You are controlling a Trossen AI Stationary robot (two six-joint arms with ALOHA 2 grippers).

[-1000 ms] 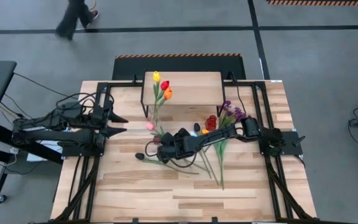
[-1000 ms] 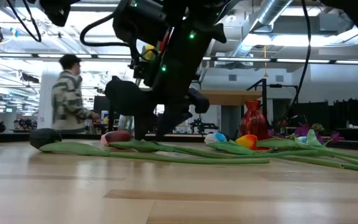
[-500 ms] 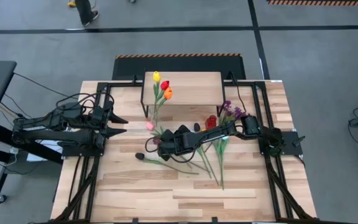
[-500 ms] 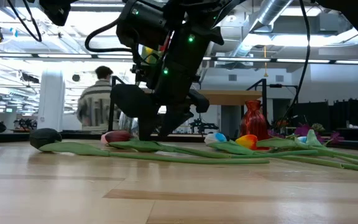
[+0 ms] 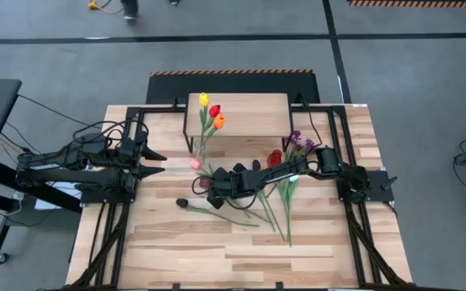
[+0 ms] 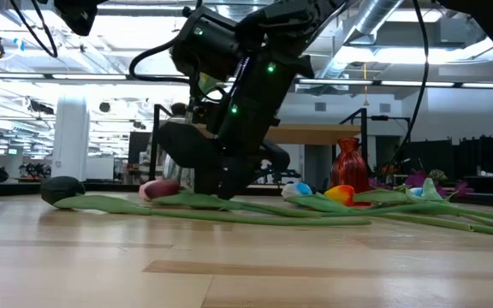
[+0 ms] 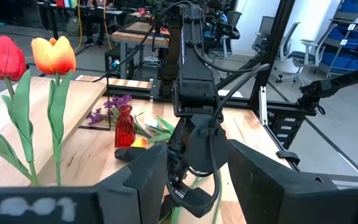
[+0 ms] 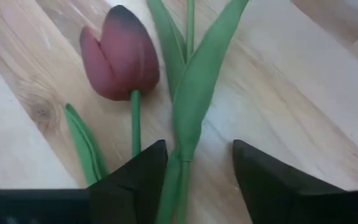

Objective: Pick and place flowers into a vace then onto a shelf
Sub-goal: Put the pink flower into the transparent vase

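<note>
A dark red tulip [image 8: 120, 53] lies on the table, its head just ahead of my right gripper [image 8: 197, 165]. That gripper [image 5: 223, 184] is open, low over the table and slanting down, and its fingers stand on either side of another flower's stem and leaf [image 8: 188, 118]. I cannot tell whether they touch. Yellow, red and orange tulips [image 5: 213, 111] stand in a clear vase by the shelf [image 5: 249, 113]. A red vase [image 5: 275, 158] stands in front of the shelf. My left gripper [image 5: 158, 162] waits open at the table's left.
More flowers lie on the table: a pink tulip [image 5: 194, 163], a dark-headed one [image 5: 181, 204] with a long stem, purple sprigs [image 5: 302, 147], and green stems [image 5: 285, 210] fanning toward the near edge. Black frame rails [image 5: 124, 218] run along both sides.
My right gripper has gone a little toward the table's far edge and down, tipping further forward over the dark red tulip. A person has walked past in the room behind the table.
</note>
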